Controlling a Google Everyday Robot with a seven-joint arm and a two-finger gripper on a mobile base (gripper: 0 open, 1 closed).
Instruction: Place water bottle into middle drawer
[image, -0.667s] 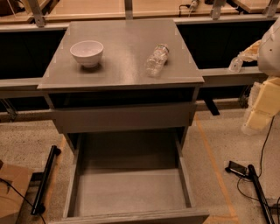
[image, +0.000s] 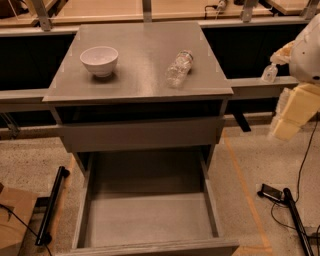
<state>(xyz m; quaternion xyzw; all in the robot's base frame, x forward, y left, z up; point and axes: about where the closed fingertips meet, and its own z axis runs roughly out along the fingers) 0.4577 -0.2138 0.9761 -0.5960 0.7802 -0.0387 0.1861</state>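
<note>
Setting this moment against the one just before, almost nothing has shifted. On the left of the bench (image: 135, 40) top sits the bowl (image: 99, 60). The water bottle (image: 179, 67) lies right of the bench's centre, exactly where it was. Off the bench's right side, well apart from it, hangs the gripper (image: 294, 112), now slightly closer. I judge from this that the reach has begun but the bottle is ungrasped. Under the bench top the middle drawer (image: 150, 220) already stands pulled out, its floor bare, so only the pick and the carry remain.

The water bottle is clear and crinkled with a pale label band. It lies on its side at a slant, white cap toward the bench's back right corner, and it would likely roll if nudged. The pale blocks at the bench's right are probably the gripper, which is open.
</note>
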